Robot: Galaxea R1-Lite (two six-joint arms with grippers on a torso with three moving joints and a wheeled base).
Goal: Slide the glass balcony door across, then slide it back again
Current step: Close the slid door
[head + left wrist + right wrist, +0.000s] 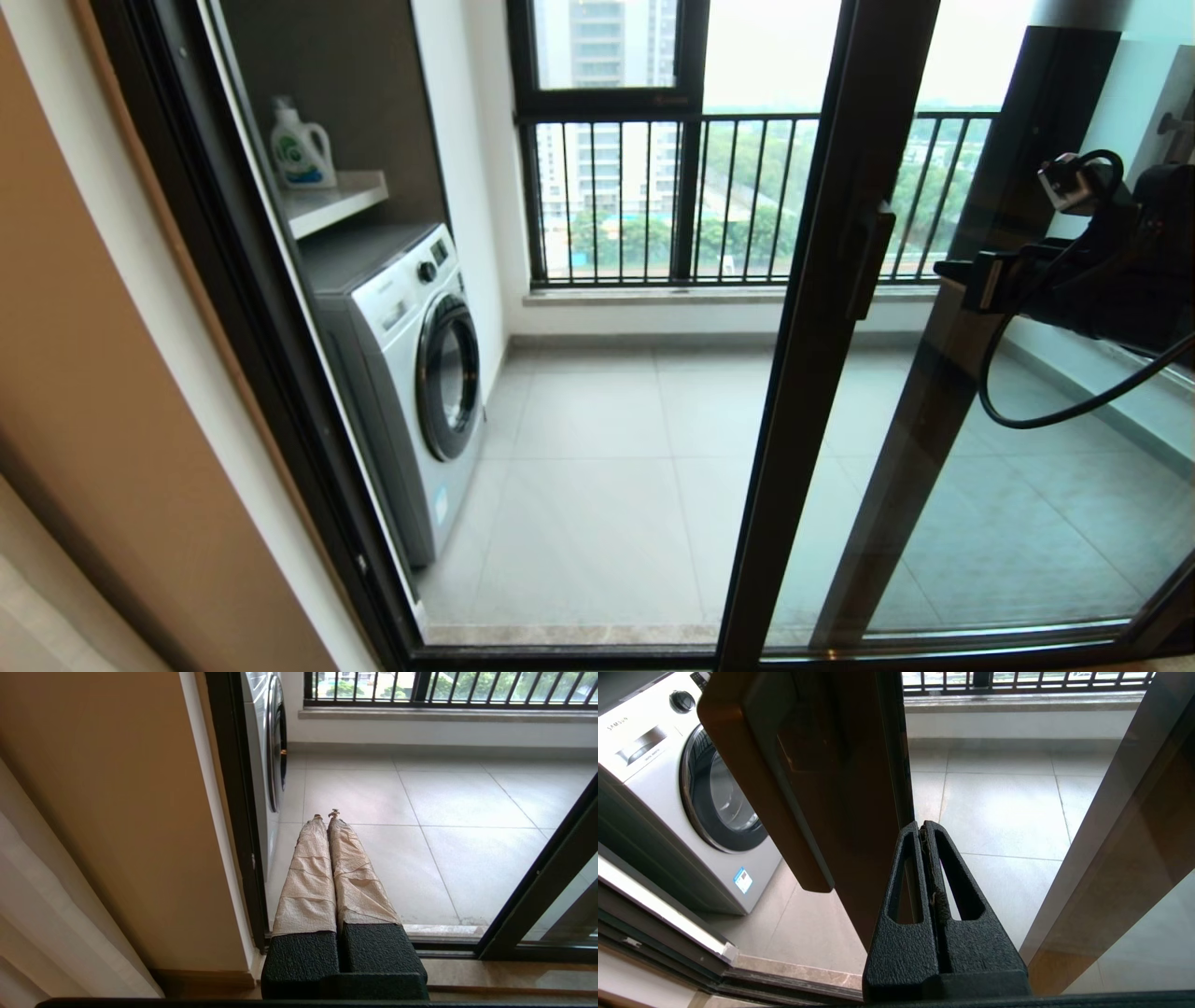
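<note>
The glass balcony door (822,355) stands partly slid to the right, its dark stile near the middle of the head view, leaving the left half of the doorway open. Its dark bar handle (870,261) sits on the stile. My right gripper (945,271) is shut on nothing and held at handle height just right of the stile, in front of the glass. In the right wrist view its tip (923,827) lies by the stile's glass-side edge (859,812), beside the handle (761,779). My left gripper (326,815), shut with tape-wrapped fingers, hangs low by the left jamb.
A white washing machine (411,373) stands just inside the balcony at the left, with a detergent bottle (301,149) on a shelf (336,201) above. A second dark-framed panel (1018,187) shows through the glass. The railed outer window (653,196) is at the back. The floor track (448,947) runs along the threshold.
</note>
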